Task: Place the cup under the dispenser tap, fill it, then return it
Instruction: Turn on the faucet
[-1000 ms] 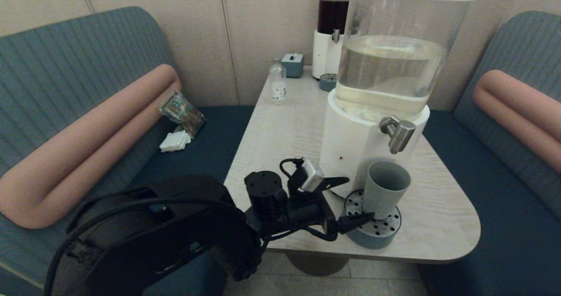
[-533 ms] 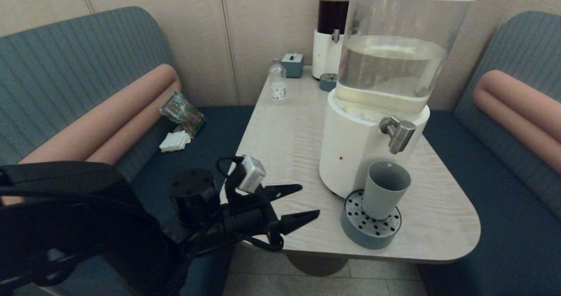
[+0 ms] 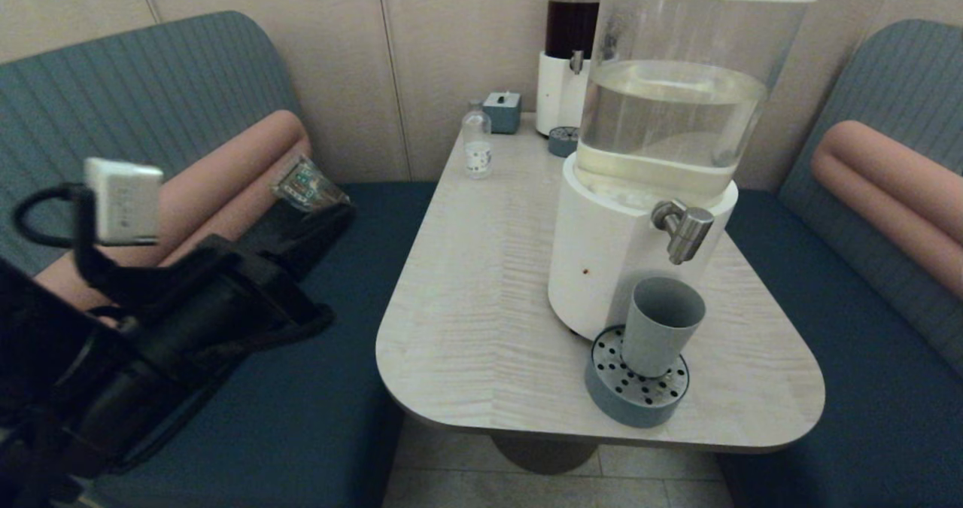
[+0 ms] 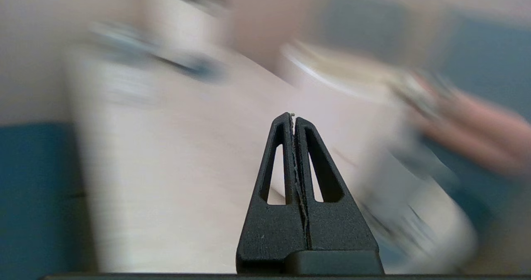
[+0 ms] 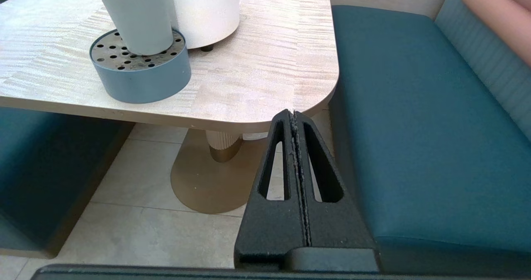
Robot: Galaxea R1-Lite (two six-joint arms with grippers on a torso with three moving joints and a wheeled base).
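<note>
Small matte grey-blue tapered cup (image 3: 662, 326) upright on round perforated drip tray (image 3: 636, 401), below brushed-steel dispenser tap (image 3: 683, 229). Left end effector (image 4: 293, 118) pressed closed, empty, off the pale wood worktop (image 3: 481, 282). Right end effector (image 5: 293, 115) closed, empty, below worktop edge.

Cup (image 3: 659, 326) hemmed by dispenser base (image 3: 602, 267) behind, tap (image 3: 683, 229) overhead, open tabletop (image 3: 481, 297) leftward

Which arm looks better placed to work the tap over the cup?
Probably the right. Its gripper, fingers shut, sits low by the table corner near the cup on the drip tray. The left gripper, also shut, is out over the left bench, away from the dispenser tap.
</note>
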